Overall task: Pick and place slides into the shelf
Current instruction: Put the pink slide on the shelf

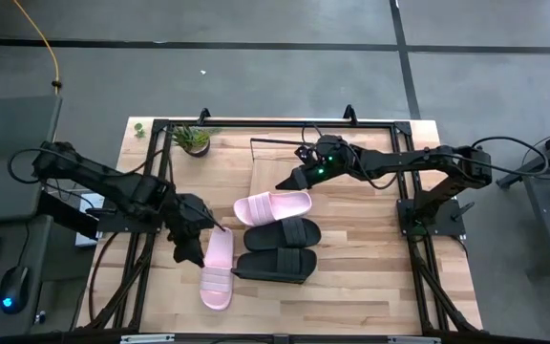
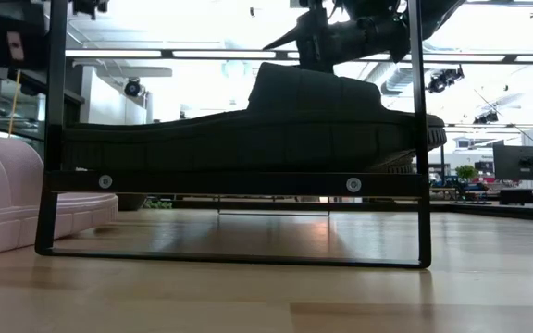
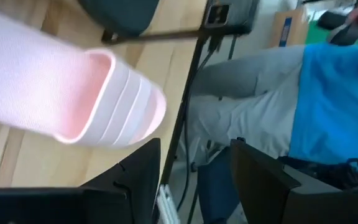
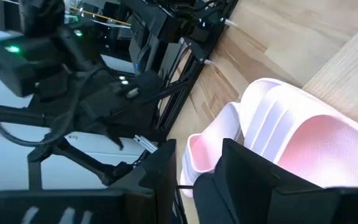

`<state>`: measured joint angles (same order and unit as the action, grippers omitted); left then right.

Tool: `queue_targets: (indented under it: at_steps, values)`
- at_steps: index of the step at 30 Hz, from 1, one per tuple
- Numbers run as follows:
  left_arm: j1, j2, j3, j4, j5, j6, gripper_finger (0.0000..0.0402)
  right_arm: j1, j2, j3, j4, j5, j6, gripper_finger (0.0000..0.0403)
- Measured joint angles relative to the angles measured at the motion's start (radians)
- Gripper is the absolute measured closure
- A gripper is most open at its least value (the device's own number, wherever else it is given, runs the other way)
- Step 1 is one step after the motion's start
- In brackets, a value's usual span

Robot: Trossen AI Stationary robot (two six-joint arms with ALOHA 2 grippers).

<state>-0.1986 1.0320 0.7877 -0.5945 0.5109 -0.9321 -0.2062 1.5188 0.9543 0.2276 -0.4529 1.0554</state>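
Note:
One pink slide lies on the wooden table; another pink slide and two black slides lie on the shelf. One pink slide [image 1: 218, 269] lies near the front left; my left gripper [image 1: 195, 247] is open just left of its far end, and the slide [image 3: 73, 93] shows beyond the fingers, not between them. The other pink slide [image 1: 273, 205] lies mid-table beside the black slides [image 1: 283, 232] [image 1: 275, 265]. My right gripper [image 1: 289, 181] hovers open above this pink slide [image 4: 303, 130]. The shelf [image 1: 275, 162] stands at the middle of the table.
A small potted plant [image 1: 194, 139] stands at the far left of the table. A black frame [image 1: 160, 129] runs around the table. In the low view a black wire frame [image 2: 229, 182] stands before a black slide [image 2: 276, 120]. A person [image 3: 328, 93] sits beyond the table's edge.

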Motion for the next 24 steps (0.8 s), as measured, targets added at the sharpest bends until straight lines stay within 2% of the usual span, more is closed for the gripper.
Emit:
queue_targets:
  at_steps: [6, 18, 24]
  values:
    - [-0.019, 0.003, -0.035, -0.007, -0.026, 0.008, 0.0222, 0.032, 0.000, 0.000, -0.005, 0.032, -0.007, 0.0284]
    - [-0.038, 0.068, -0.042, 0.001, -0.196, 0.051, 0.0222, 0.057, 0.000, 0.000, -0.020, 0.053, -0.017, 0.0284]
    - [-0.037, 0.167, -0.042, -0.004, -0.162, 0.122, 0.0222, 0.057, 0.000, 0.000, -0.026, 0.052, -0.018, 0.0284]
